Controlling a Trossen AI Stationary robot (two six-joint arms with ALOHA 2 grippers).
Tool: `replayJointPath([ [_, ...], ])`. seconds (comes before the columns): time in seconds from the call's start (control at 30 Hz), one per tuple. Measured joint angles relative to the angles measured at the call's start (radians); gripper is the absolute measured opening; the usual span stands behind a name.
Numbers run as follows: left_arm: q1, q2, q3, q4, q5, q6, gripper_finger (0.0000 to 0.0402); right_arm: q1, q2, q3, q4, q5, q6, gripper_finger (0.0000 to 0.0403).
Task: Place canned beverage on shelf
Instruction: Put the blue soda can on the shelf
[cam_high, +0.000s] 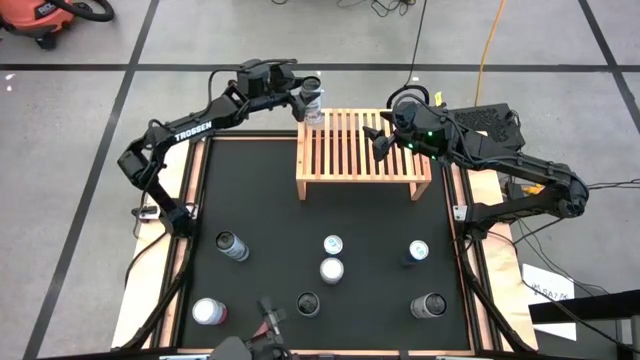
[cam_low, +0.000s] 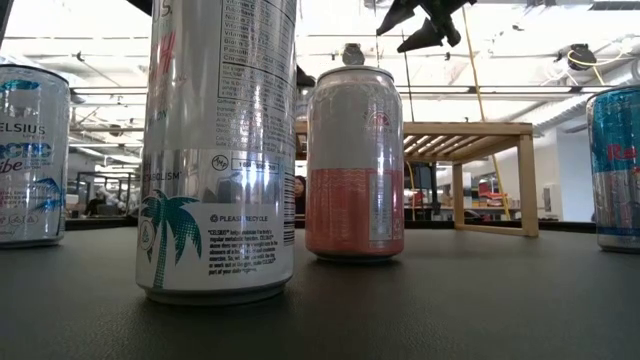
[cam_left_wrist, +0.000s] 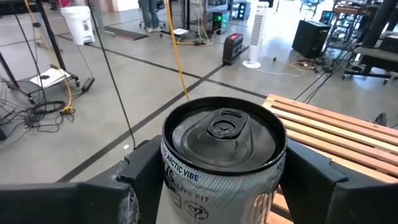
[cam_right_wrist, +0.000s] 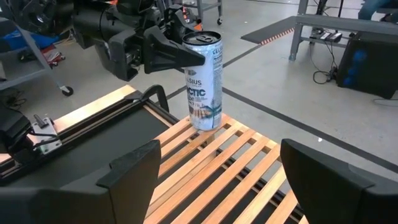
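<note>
A silver and blue can (cam_high: 313, 101) stands upright at the far left corner of the light-wood slatted shelf (cam_high: 362, 160). It also shows in the right wrist view (cam_right_wrist: 204, 81). My left gripper (cam_high: 307, 95) is shut on the can, which fills the left wrist view (cam_left_wrist: 221, 155). My right gripper (cam_high: 381, 142) is open and empty. It hovers above the right half of the shelf top, and the right wrist view (cam_right_wrist: 230, 180) looks from there toward the can. My left gripper pinches the can's upper side wall (cam_right_wrist: 198, 57), just below the rim, between its two fingers (cam_left_wrist: 144, 180). The fingers come level from the table's left side. The can is upright, and its base (cam_right_wrist: 204, 126) sits on the shelf's slats.
Several more cans stand on the black mat nearer the front, among them a pink and white one (cam_low: 352, 160) and a tall silver one (cam_low: 220, 150). The shelf's slats to the right of the held can are bare (cam_right_wrist: 249, 168).
</note>
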Motion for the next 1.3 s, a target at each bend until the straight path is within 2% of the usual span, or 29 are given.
replayJointPath([
  [0.8,-0.006,0.000,-0.002,0.008,0.012,-0.021,0.0252,-0.008,0.002,0.000,0.000,-0.025,-0.004,0.0320],
  [1.13,-0.012,0.000,-0.001,0.025,0.011,0.006,0.0323,-0.008,0.002,0.000,0.000,-0.052,-0.002,0.0320],
  [1.3,-0.013,-0.007,0.019,0.018,0.011,-0.002,0.0339,-0.008,0.002,0.000,0.000,-0.052,0.003,0.0320],
])
